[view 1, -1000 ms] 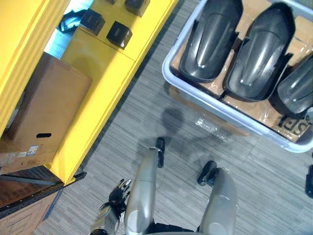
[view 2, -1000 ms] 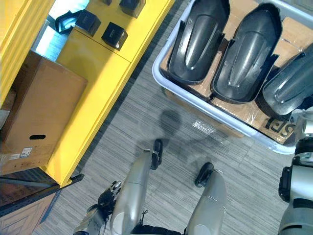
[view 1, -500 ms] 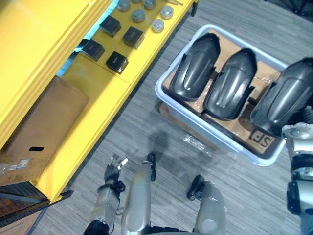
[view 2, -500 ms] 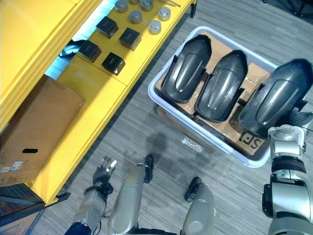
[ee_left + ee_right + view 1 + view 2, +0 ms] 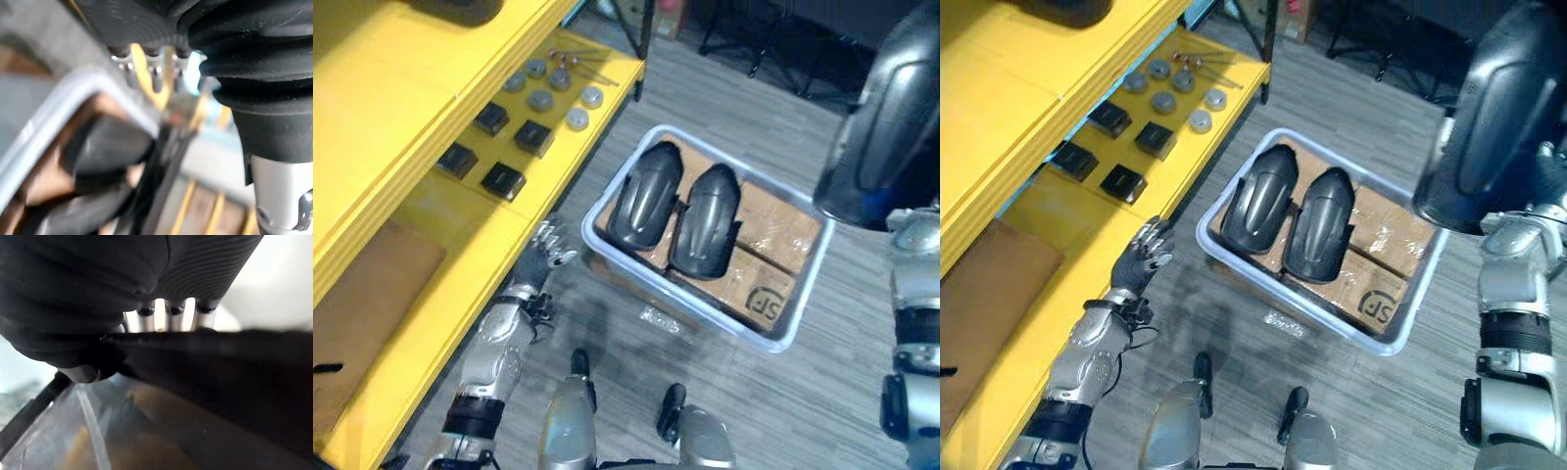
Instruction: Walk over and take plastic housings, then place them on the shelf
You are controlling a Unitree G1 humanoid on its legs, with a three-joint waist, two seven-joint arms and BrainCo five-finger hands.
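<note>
Leftmost, well to the left of the pale grey plastic bin [image 5: 1423,291], stands the bright yellow shelf [image 5: 401,127]. Its lower board carries small square black blocks [image 5: 1122,182] and round grey metal discs [image 5: 1200,120].

Between that shelf and the bin's near left corner hangs the left hand [image 5: 1141,259], fingers spread and loose, holding nothing.

Inside the bin two dark grey, shield-shaped plastic housings [image 5: 1258,211] lie side by side on brown cardboard [image 5: 1381,255], crowded toward the bin's left end, their long axes running away from the robot.

Above and to the right of the bin, clear of its rim, a third dark plastic housing [image 5: 1498,108] is up in the air, long axis roughly upright. The right hand [image 5: 169,320] grips it by the edge: in the right wrist view the fingers pass over the rim with the thumb on the near side.

So the carried housing lies on the far side of the bin from the shelf. The coming move is probably a leftward carry across the bin, though the empty left hand is the nearer one.
</note>
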